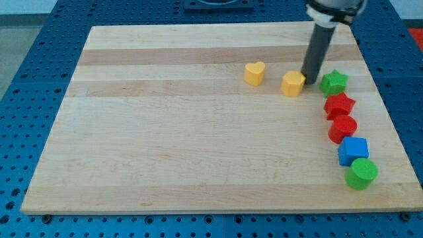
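I can read no writing anywhere: no label, brand, number or sign on the wooden board [198,132], the blocks, the rod or the blue desk [39,39].

My tip [308,80] is down on the board, the rod nearly upright.

Straight dark rod [309,80], pale grey mount above.

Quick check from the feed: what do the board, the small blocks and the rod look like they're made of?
Board: pale wood, going by its grain stripes, matte. Blocks, e.g. the yellow heart and blue cube: probably plastic, with uniform saturated colour and a soft sheen. Rod: dark and smooth, plastic or metal, can't tell; my tip sits against the yellow block, beside the green star.
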